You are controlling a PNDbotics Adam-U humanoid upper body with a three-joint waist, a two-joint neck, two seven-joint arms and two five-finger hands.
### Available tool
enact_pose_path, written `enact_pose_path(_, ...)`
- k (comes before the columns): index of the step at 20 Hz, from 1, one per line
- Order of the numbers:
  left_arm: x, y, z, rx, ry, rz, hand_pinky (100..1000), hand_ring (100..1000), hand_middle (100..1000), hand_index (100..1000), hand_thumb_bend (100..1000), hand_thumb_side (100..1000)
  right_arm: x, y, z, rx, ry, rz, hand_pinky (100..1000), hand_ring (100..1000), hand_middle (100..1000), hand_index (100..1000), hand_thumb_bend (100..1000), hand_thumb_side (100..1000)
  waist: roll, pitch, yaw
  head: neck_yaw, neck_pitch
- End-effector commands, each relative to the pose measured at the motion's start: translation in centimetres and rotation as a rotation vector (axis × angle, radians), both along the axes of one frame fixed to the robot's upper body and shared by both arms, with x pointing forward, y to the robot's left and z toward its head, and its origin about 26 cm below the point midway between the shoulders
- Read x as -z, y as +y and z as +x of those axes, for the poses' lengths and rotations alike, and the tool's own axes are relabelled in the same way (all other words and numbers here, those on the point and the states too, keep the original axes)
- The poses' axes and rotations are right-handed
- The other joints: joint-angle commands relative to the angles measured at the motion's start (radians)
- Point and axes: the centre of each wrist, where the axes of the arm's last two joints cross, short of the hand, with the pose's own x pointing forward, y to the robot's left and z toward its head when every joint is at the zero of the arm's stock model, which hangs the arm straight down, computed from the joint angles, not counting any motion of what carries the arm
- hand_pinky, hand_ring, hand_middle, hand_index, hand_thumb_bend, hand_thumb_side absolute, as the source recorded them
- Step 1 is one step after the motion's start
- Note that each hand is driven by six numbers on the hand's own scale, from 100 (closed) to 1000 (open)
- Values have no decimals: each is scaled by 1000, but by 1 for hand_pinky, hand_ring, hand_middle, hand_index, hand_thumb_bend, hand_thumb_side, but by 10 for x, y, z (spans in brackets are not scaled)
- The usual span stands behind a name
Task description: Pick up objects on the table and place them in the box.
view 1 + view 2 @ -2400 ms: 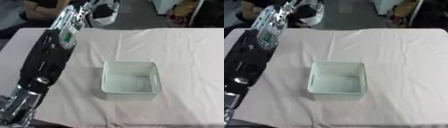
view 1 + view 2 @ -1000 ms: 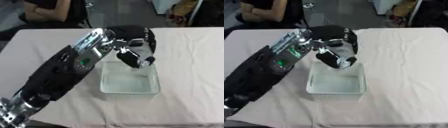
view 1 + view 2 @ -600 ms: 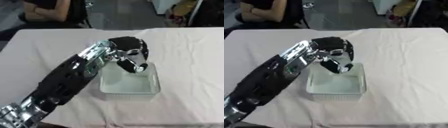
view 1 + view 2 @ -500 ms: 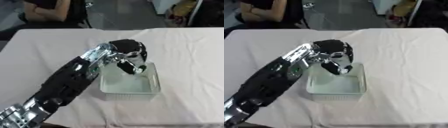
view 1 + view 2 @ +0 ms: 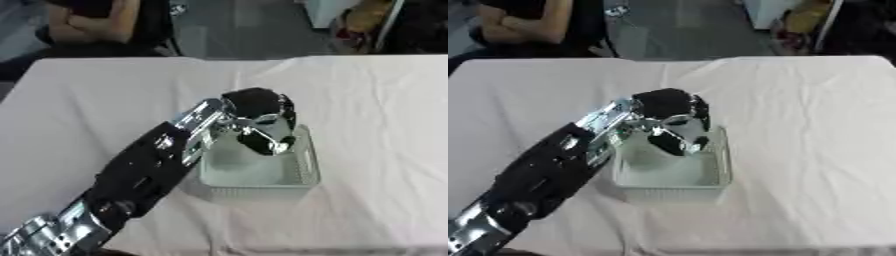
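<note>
The fingers (image 5: 262, 142) of the left hand (image 5: 260, 117) are curled downward and inward over the far half of the box (image 5: 302, 175), their dark tips hanging inside its rim; something pale and shiny shows between them and the palm, but whether that is a held object or part of the hand cannot be told. The back of the hand, black and rounded, faces up and away from the camera, and the wrist bends so the palm turns down toward the box floor. From there the forearm (image 5: 144, 172), silver near the wrist and black further back, runs diagonally down to the lower left corner of the view. There is one box, a pale green basket with perforated walls, standing upright and open side up near the middle of the table (image 5: 385, 110); it is roughly square, its edges nearly in line with the table's edges. Its visible floor looks pale and bare. The table carries a white cloth, lightly creased. One robot hand shows.
</note>
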Motion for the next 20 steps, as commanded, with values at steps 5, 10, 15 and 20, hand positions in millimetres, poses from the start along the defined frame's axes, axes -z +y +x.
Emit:
enact_pose_path(5,0,3,6,14,49,-9,868,940,982,1000,100,1000,-11,0,-2,-5,-34,-16,840,968,969,965,100,671,-3,-9,-1,4,-6)
enact_pose_path(10,2,3,7,22,79,15,917,964,1000,1000,100,1000,-11,0,-2,-4,-35,-17,840,968,969,965,100,671,-3,-8,0,4,-5)
enact_pose_path(15,-1,3,7,24,80,23,934,969,1000,1000,100,1000,-11,0,-2,-4,-35,-17,841,968,969,965,100,671,-3,-8,0,5,-6)
enact_pose_path(20,-2,3,7,24,78,28,939,970,1000,1000,100,1000,-11,0,-2,-3,-35,-18,841,968,969,965,100,671,-3,-8,1,4,-7)
